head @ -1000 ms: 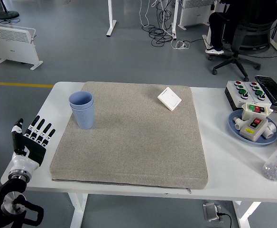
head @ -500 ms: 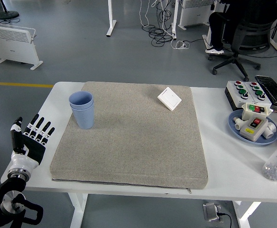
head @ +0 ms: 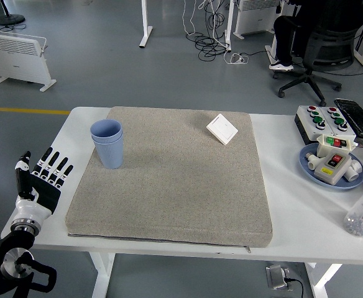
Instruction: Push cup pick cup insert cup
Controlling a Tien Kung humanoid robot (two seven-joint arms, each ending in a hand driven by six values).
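You see a blue cup (head: pixel 107 144) standing upright on the far left part of a gray mat (head: pixel 169 180) that covers most of the white counter (head: pixel 296 217). A ridge below the rim suggests it may be two cups nested, one inside the other, though the view is too small for you to be sure. The walls look like thin, smooth plastic with faint vertical ribs, tapering toward the base. Expect it to be light, easy to tip, and a little slick, with walls that would flex under a hard squeeze. The best hold is probably around the middle of the body, fingers on one side and thumb opposite, below the rim.

Your left hand (head: pixel 40 183) hovers at the counter's left edge, just off the mat and well apart from the cup, fingers straight and spread, holding nothing. Your right hand is out of view.

A small white square switch plate (head: pixel 222 128) lies near the mat's far right corner.
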